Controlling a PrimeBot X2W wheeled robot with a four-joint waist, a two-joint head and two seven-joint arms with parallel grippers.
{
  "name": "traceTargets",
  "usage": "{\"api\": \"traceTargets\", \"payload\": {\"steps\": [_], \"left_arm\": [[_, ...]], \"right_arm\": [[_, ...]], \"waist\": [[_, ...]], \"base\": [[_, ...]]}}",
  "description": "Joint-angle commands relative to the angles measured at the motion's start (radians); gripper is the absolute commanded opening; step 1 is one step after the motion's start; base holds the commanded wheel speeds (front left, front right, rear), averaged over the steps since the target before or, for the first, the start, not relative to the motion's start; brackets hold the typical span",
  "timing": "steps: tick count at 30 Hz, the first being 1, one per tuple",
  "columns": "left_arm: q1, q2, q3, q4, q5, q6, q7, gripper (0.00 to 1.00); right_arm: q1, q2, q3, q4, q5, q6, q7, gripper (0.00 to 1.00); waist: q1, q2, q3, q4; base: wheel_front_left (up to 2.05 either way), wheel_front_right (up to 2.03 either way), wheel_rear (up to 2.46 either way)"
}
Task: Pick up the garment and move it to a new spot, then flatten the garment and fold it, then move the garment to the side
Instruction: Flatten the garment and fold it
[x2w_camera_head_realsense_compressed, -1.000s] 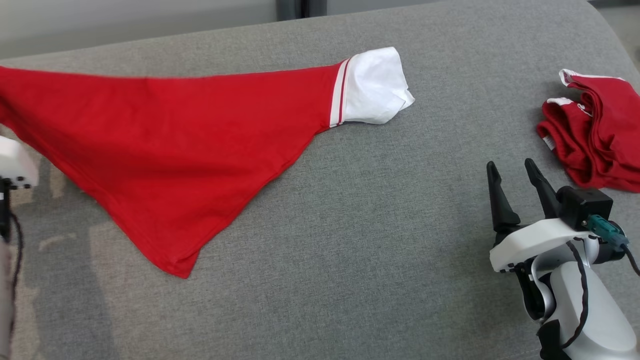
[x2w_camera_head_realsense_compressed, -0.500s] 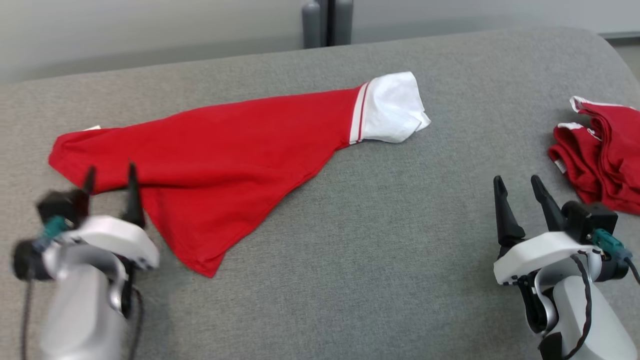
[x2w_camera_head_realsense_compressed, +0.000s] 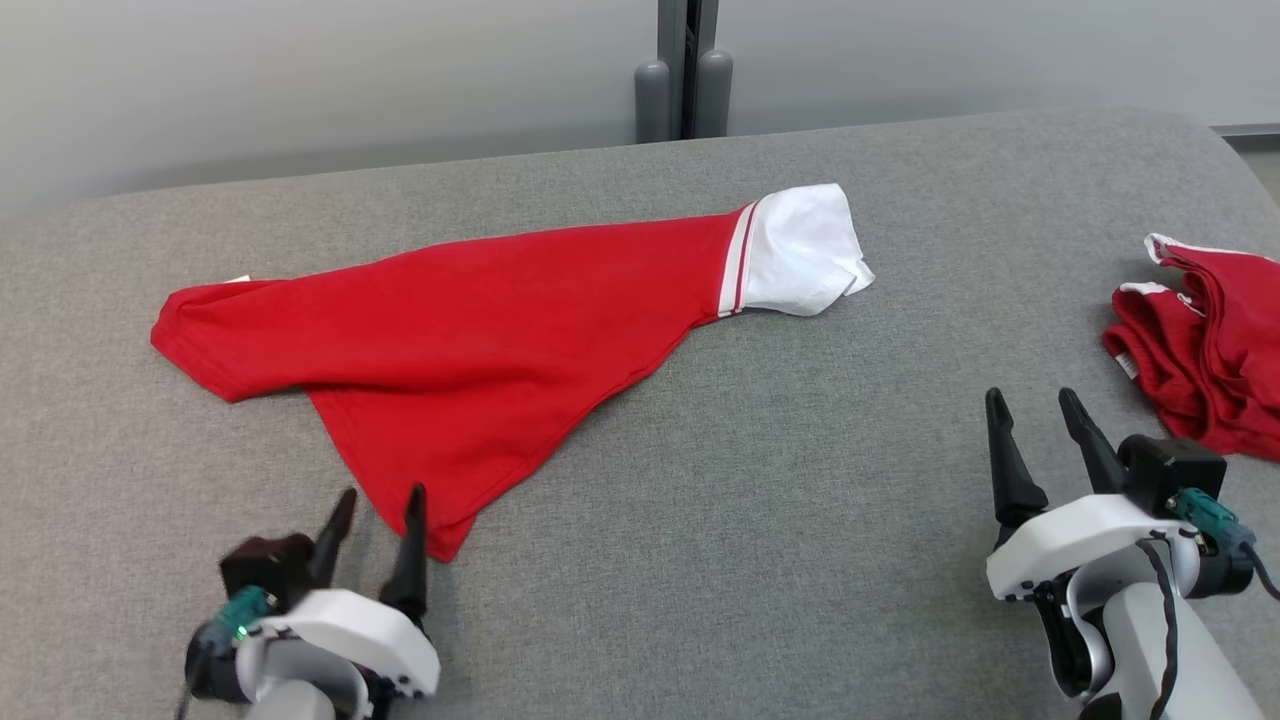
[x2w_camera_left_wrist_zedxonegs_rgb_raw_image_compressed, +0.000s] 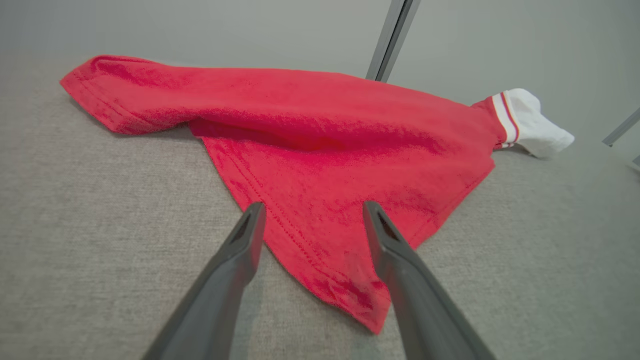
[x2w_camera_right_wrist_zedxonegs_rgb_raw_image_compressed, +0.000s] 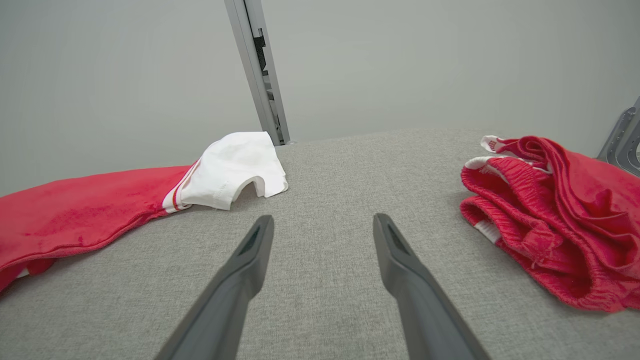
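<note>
Lying apart: one spread garment (x2w_camera_head_realsense_compressed: 480, 320), one bunched red heap (x2w_camera_head_realsense_compressed: 1210, 360).

left gripper (x2w_camera_head_realsense_compressed: 380, 494) sits low at lower left of head view, jaws wide apart, fingers pointing up-frame and leaning slightly right, white wrist housing (x2w_camera_head_realsense_compressed: 345, 635) right behind them. right gripper (x2w_camera_head_realsense_compressed: 1030, 397) at lower right, jaws equally wide, fingers leaning slightly left, pale forearm (x2w_camera_head_realsense_compressed: 1190, 650) running off the bottom edge

grey fabric surface (x2w_camera_head_realsense_compressed: 760, 480) | far right: crumpled red-and-white cloth pile (x2w_camera_head_realsense_compressed: 1220, 370) | behind: grey post (x2w_camera_head_realsense_compressed: 670, 40), pale wall (x2w_camera_head_realsense_compressed: 300, 80)
</note>
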Motion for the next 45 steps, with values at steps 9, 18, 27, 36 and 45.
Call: {"api": "traceTargets", "payload": {"steps": [9,18,27,36,45], "left_arm": [[0.063,0.003,-0.167,-0.013,-0.072,0.035,0.000,1.00],[0.038,0.003,-0.177,0.035,-0.077,0.086,0.000,0.68],[0.050,0.003,-0.131,0.060,-0.033,0.088,0.000,0.00],[0.099,0.030,-0.022,-0.022,0.018,0.126,0.000,0.00],[0.128,0.055,0.061,-0.020,0.084,0.138,0.000,1.00]], "right_arm": [[0.016,-0.002,-0.007,0.011,0.003,0.000,-0.005,1.00],[0.000,-0.003,-0.005,0.002,-0.004,0.000,-0.005,1.00],[0.018,-0.006,-0.019,0.007,-0.005,0.000,-0.005,1.00],[0.042,-0.004,-0.021,0.019,-0.002,0.000,-0.005,1.00],[0.003,-0.002,0.047,0.068,0.006,0.000,-0.005,1.00]], "waist": [[0.0000,0.0000,-0.006,0.003],[0.0000,0.0000,0.011,-0.008],[0.0000,0.0000,-0.010,0.012],[0.0000,0.0000,-0.057,0.052],[0.0000,0.0000,-0.039,0.108]], "base": [[0.00,0.00,0.00],[0.00,0.00,0.00],[0.00,0.00,0.00],[0.00,0.00,0.00],[0.00,0.00,0.00]]}}
